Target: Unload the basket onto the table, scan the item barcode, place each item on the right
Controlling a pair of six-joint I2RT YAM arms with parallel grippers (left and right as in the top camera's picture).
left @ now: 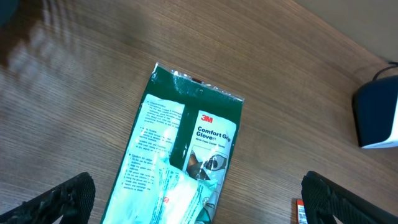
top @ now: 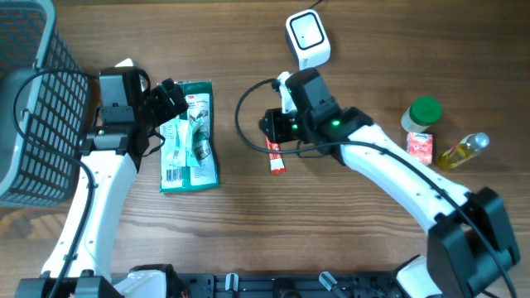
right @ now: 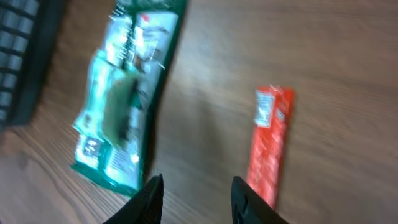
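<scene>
Nothing is up at the scanner (top: 307,37) right now. The white unit sits at the far edge of the worktop (top: 248,232) with no item in front of it.

The red stick packet (right: 268,143) lies flat on the wood, just beside the right tool (right: 198,183). That tool's fingers are parted with only bare wood between them, so it's grasping nothing.

Over on the left, the green glove packet (left: 186,143) lies flat too. The left tool (left: 198,180) hangs above it, spread wide and empty.

I can't tell whether either barcode has been read. To my eye the red stick packet looks like the one to be picked up, and if so its lift, its presentation to the scanner and the scan itself are all left to do.
</scene>
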